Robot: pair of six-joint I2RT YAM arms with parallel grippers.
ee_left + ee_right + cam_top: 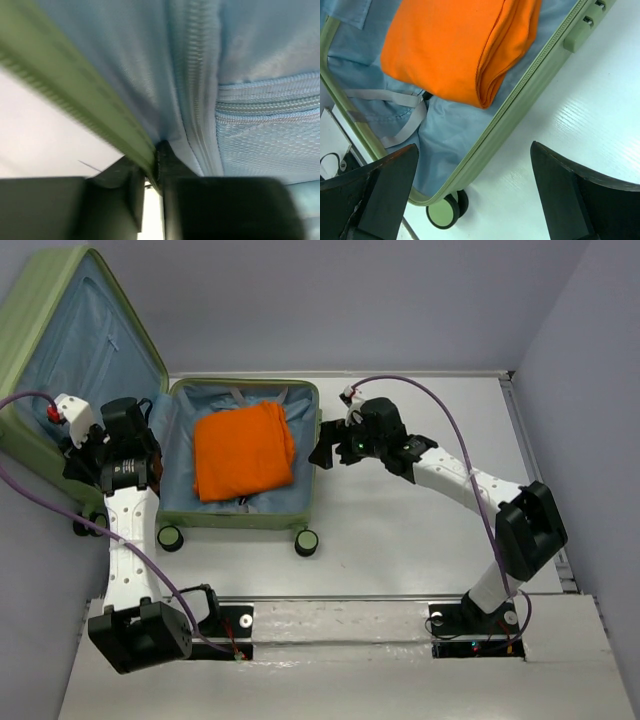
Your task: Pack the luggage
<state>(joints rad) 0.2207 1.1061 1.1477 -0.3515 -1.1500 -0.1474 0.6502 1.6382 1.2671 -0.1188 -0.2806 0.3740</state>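
Luggage [240,524] lies open holding folded orange cloth [243,450]; left pincer [152,175] pinches its lid [60,350], right pincer [474,150] spread.

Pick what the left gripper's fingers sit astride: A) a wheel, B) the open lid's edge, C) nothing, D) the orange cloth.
B: the left gripper has one finger on each side of the green lid rim of the luggage.

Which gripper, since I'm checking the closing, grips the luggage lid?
The left gripper, pinching the luggage lid's edge; the right gripper hangs open beside the base.
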